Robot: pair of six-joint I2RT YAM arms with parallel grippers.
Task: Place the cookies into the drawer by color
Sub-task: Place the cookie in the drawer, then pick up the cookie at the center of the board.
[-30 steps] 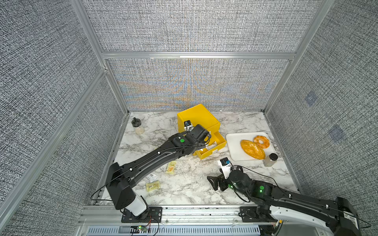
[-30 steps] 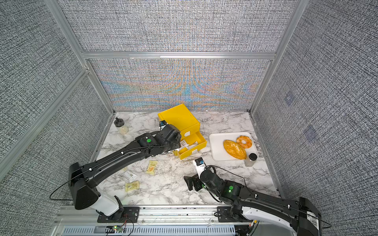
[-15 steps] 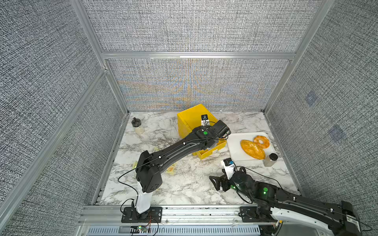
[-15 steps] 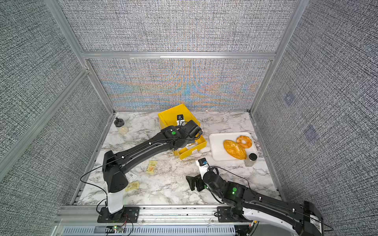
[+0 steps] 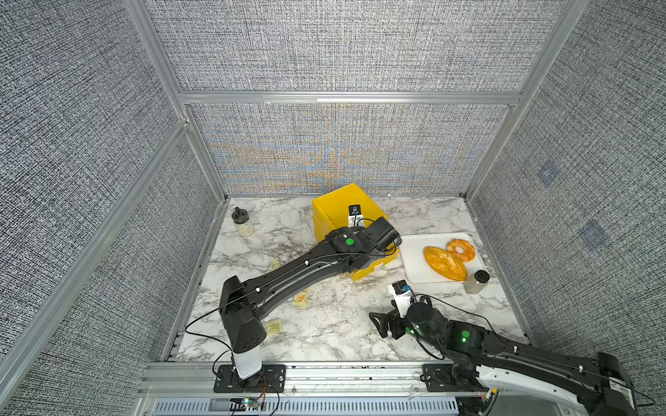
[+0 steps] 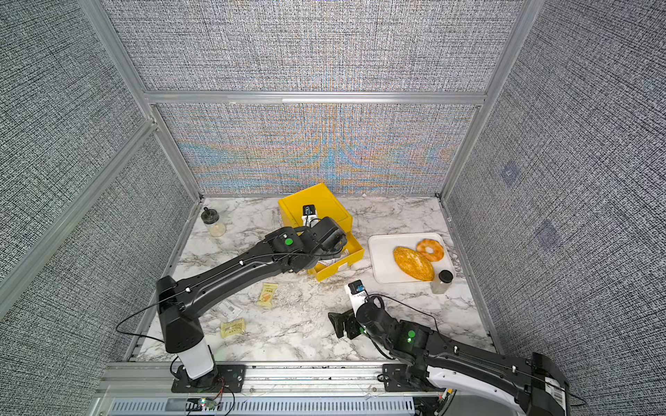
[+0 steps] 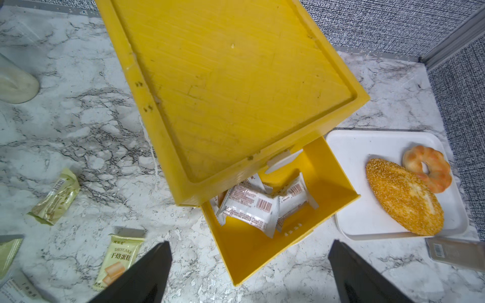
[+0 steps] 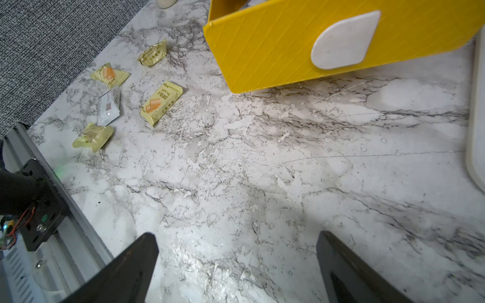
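Note:
The yellow drawer point(image 5: 342, 207) box stands at the back of the marble table, its lowest drawer point(image 7: 330, 183) pulled out. Several white cookies point(image 7: 249, 207) lie heaped inside it. My left gripper point(image 7: 249, 244) hangs open above this open drawer's front, holding nothing. Pale yellow cookies point(image 8: 161, 102) and one white packet point(image 8: 109, 106) lie scattered on the table's left part; in a top view they show as pale yellow cookies point(image 6: 266, 295). My right gripper point(image 5: 378, 322) is open and empty, low over bare marble near the front, facing the drawer's white tab handle point(image 8: 343, 39).
A white tray point(image 5: 414, 259) to the right of the drawer holds a bread loaf point(image 5: 445, 263) and a ring doughnut point(image 5: 461, 249). A black-capped jar point(image 5: 475, 282) stands at the tray's front corner. Another small jar point(image 5: 242, 223) stands at the back left.
My left arm has moved only a little, staying over the open drawer, and its jaws have opened wider. The right arm has shifted only slightly.

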